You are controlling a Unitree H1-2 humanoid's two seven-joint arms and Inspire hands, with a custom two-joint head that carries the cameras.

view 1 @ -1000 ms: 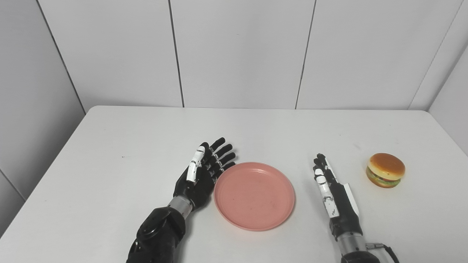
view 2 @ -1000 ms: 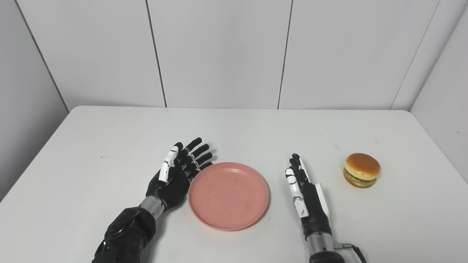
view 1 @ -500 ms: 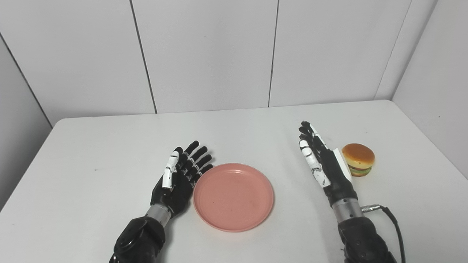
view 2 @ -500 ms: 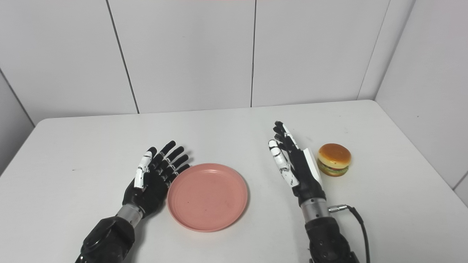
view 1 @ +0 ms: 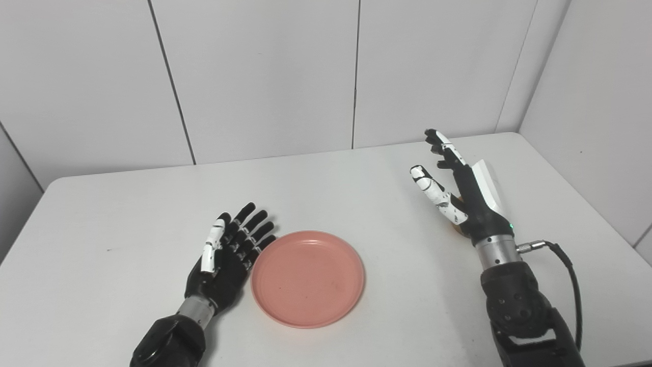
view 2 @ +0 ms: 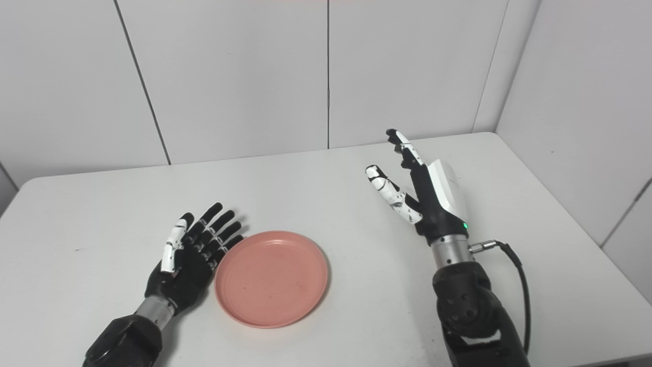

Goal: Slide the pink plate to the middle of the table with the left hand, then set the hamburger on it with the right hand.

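Observation:
The pink plate [view 1: 308,278] lies flat near the table's front middle, with nothing on it. My left hand [view 1: 229,255] rests open on the table against the plate's left rim, fingers spread and pointing away from me. My right hand [view 1: 458,188] is raised above the table at the right, open, with its thumb spread wide. It stands in front of the hamburger [view 1: 459,231], of which only a brown sliver shows beside the wrist in the left eye view. In the right eye view the right hand [view 2: 423,188] hides the hamburger fully.
The white table [view 1: 127,214] ends at grey panelled walls at the back and right. A black cable [view 1: 570,275] loops from my right wrist over the table's right front.
The camera has turned to the right. My right hand has risen and moved forward to the hamburger, now covering it, with the thumb spread. The left hand and the plate stay together.

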